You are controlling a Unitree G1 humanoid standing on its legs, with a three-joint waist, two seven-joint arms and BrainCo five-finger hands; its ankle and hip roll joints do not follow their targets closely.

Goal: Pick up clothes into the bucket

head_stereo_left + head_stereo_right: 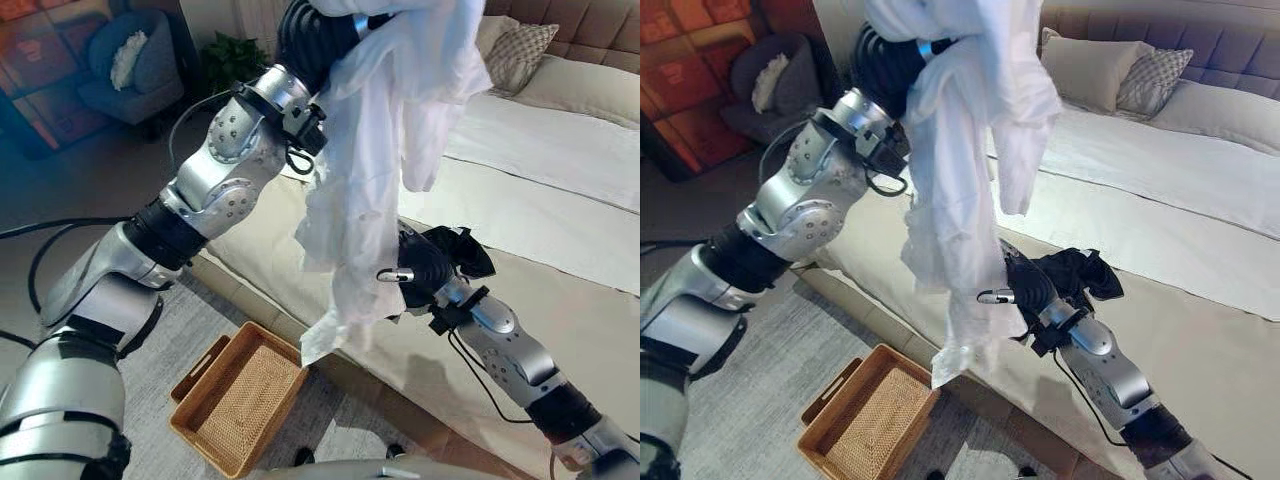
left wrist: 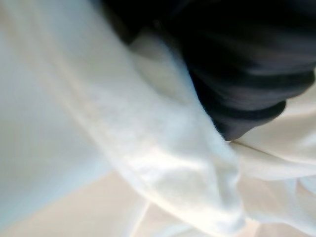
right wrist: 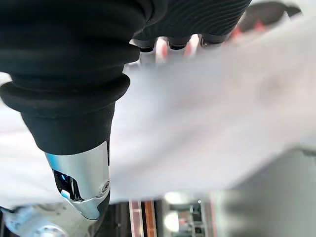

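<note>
1. Left eye view: left hand (image 1: 318, 38) raised high above the bed (image 1: 560, 230), its dark ribbed cover partly wrapped by a white garment (image 1: 385, 150). Garment hanging down in long folds from that hand, lower end dangling near the bed edge and above the floor. Fingers hidden in the cloth, so cannot tell whether curled or straight. Woven basket (image 1: 238, 398) standing on the grey rug (image 1: 165, 350) beside the bed, below and to the left of the hanging cloth, with nothing visible inside. Right hand (image 1: 425, 265) low over the bed, just beside the garment's lower part, thumb pointing toward the cloth. A dark piece of clothing (image 1: 462, 250) lying on the bed right behind that hand.

2. Right eye view: same arrangement. Three pillows (image 1: 1125, 72) at the head of the bed, an armchair (image 1: 775, 85) in the far corner.

3. Left wrist view: dark cover close to the camera, white cloth draped all around it. No fingers to be seen here.

4. Right wrist view: dark cover and silver thumb near the camera, white cloth stretched across just past the finger bases. Rest of the fingers covered by the cloth, so cannot tell if pinching it or only touching.
</note>
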